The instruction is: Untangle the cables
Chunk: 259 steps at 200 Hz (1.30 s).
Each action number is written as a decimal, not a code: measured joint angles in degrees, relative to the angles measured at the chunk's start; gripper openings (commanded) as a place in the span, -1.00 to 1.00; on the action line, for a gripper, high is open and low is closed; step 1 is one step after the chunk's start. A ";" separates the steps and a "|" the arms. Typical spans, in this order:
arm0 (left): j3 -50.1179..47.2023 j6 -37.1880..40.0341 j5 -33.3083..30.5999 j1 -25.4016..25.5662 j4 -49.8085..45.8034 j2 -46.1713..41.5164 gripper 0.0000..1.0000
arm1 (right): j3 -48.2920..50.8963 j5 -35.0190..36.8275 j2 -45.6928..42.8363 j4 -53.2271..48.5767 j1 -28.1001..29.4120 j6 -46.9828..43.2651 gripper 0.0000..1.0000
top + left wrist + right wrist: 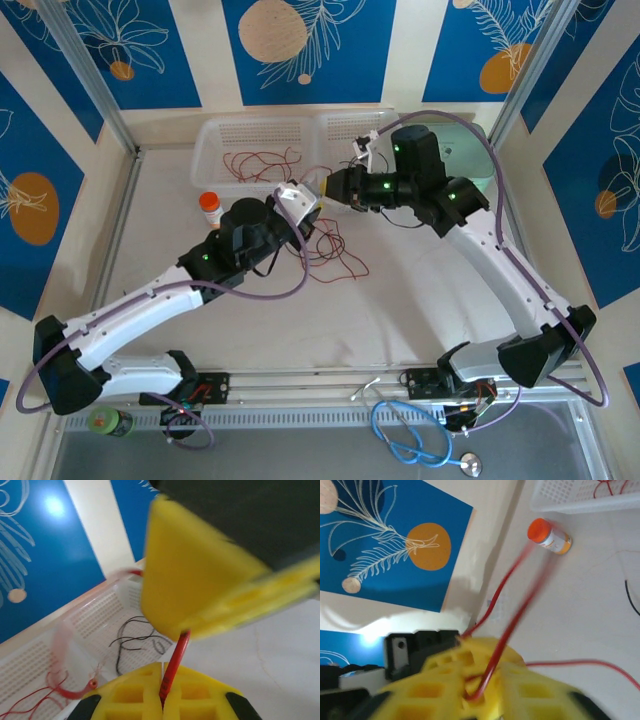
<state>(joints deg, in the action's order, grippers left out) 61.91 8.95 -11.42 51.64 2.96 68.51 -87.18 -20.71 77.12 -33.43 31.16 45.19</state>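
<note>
left claw [162, 702] clamps red cable [175, 661] | right claw [481, 692] opposite | bottle [209, 206] nearby

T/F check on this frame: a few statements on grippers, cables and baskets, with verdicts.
1. The left gripper is shut on a red cable. True.
2. The orange-capped bottle sits inside a basket. False: it is on the table, beside the left basket.
3. The left basket holds red cables. True.
4. The light blue coiled cable lies in the left basket. False: it lies at the near edge, by the right arm's base.
</note>
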 measured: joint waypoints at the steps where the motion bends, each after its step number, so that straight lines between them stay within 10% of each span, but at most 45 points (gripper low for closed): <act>1: 0.26 0.04 -0.28 0.00 -0.17 0.11 -1.00 | 0.07 0.11 -0.07 0.00 0.00 -0.13 -0.01; 66: 14.75 0.55 -4.74 -7.37 -8.72 9.51 -1.00 | 8.94 10.73 -10.45 -1.81 0.11 -1.70 0.58; 168: 37.90 0.46 -3.41 -25.18 -10.05 32.87 -1.00 | 28.72 19.06 -23.34 -9.22 0.11 -0.74 0.53; 259: 58.84 3.85 -10.27 -30.73 -7.78 58.66 -1.00 | 42.36 18.80 -23.19 -6.58 0.63 5.97 0.50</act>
<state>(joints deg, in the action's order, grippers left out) 120.75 12.80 -21.69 20.91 -4.82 127.17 -44.82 -1.91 53.93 -40.01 31.79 51.16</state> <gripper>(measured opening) 0.055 0.754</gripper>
